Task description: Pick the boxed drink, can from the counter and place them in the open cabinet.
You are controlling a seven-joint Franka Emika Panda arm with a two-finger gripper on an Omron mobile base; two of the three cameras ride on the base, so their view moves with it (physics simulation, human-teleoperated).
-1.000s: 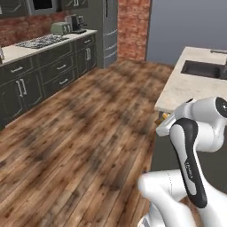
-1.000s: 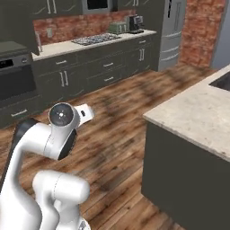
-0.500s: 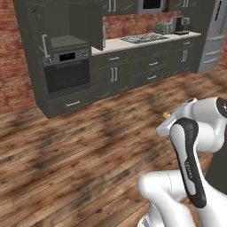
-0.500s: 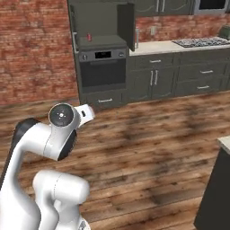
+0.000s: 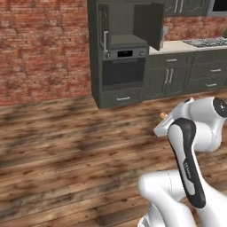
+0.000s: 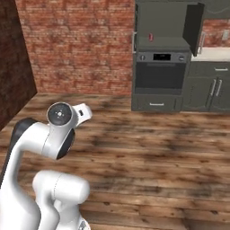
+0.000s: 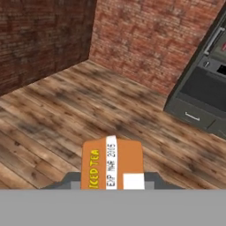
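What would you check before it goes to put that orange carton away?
1. Boxed drink held in the gripper: ok, it sits between the fingertips.
2. Open cabinet door open: ok, swung aside.
3. Can already on the shelf: ok, a small red thing stands at the bay's left.
4. Room beside the can: ok, the shelf's right part looks free.
5. Wooden floor towards the cabinet clear: ok.
6. Close enough to reach: not ok, the cabinet stands far across the floor.

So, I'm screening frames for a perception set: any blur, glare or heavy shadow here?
Left base view: soft, slightly blurred, no glare. Right base view: the open cabinet bay is dim, the can a tiny red blob. Hand view: boxed drink lettering legible, side wall in shadow.
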